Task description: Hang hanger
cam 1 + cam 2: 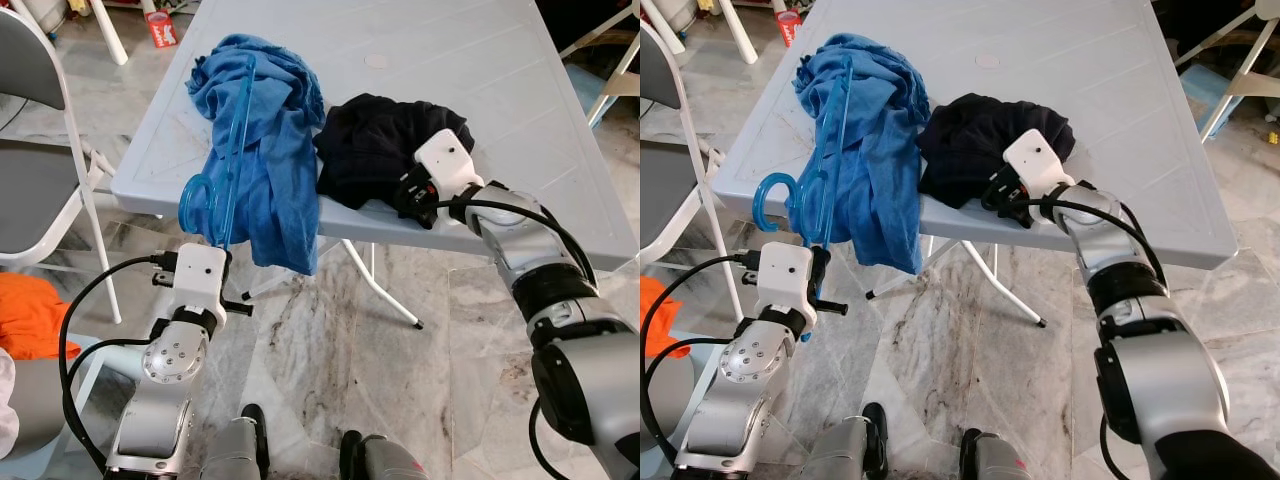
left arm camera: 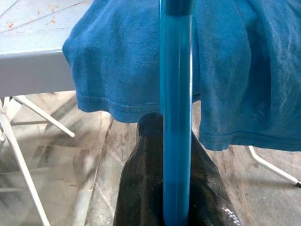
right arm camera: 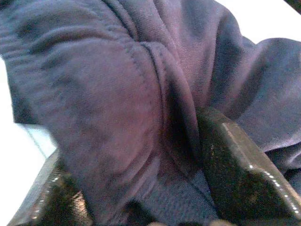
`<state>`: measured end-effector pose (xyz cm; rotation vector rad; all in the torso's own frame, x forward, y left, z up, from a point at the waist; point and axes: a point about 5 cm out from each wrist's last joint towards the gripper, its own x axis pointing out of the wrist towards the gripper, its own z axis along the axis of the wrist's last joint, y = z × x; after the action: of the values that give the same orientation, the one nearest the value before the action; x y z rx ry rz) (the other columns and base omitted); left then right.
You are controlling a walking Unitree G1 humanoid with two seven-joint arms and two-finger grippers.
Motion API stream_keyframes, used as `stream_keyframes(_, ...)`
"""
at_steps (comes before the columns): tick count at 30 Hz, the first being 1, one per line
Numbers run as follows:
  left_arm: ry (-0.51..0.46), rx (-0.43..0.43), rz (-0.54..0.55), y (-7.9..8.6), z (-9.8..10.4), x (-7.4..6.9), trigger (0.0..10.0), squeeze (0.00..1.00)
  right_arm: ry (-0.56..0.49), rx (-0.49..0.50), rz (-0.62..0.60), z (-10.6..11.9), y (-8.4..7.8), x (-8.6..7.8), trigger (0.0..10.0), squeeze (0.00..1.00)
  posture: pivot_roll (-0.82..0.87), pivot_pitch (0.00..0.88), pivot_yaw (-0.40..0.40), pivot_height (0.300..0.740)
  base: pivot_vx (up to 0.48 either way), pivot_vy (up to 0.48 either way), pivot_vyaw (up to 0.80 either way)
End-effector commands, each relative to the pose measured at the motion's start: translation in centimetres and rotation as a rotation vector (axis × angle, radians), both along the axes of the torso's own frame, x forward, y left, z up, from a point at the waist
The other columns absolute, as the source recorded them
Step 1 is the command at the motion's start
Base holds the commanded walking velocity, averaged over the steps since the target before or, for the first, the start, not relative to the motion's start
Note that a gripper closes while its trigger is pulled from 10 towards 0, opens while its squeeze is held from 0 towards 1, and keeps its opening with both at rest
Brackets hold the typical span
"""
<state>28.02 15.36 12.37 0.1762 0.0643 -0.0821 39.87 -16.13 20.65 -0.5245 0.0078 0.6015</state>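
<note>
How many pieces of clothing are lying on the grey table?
2. A blue garment lies at the table's front left corner, hanging over the edge. A black garment lies beside it on the robot's right, at the front edge. More could be hidden underneath.

One blue hanger [image 1: 228, 160], two garments, blue [image 1: 270, 150] and black [image 1: 375, 145], one table [image 1: 480, 90], two end effectors.

place: home, laundry corner | signs: marble floor [image 1: 330, 330]; grey plastic folding table [image 1: 480, 70] heaped with clothes, blue shirt [image 1: 265, 150], black garment [image 1: 375, 145]; folding chair [image 1: 40, 150] beside it
</note>
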Motion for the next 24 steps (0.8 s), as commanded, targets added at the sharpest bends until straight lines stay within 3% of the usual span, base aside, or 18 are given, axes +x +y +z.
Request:
stream_keyframes(1, 0.015, -0.002, -0.015, -0.1, -0.3, -0.1, 10.0, 0.0, 0.02, 0.001, 0.045, -0.1, -0.6, -0.5, 10.0, 1.0, -0.01, 0.226, -0.029, 0.74, 0.0, 0.0, 0.0)
stream_keyframes(9, 0.019, -0.001, -0.019, -0.2, -0.4, 0.1, 10.0, 0.0, 0.031, -0.024, 0.103, -0.4, -1.2, -1.6, 10.0, 1.0, -0.01, 0.22, -0.028, 0.74, 0.0, 0.0, 0.0)
stream_keyframes(16, 0.018, 0.003, -0.018, -0.1, -0.6, 0.1, 10.0, 0.0, -0.003, -0.021, 0.01, -1.0, -2.9, -2.3, 10.0, 1.0, -0.01, 0.217, -0.026, 0.74, 0.0, 0.0, 0.0)
stream_keyframes(24, 0.007, 0.034, -0.032, 0.1, -1.0, 0.1, 10.0, 0.0, -0.126, 0.103, -0.161, -0.8, -4.6, -3.5, 10.0, 1.0, -0.03, 0.21, -0.012, 0.74, 0.0, 0.0, 0.0)
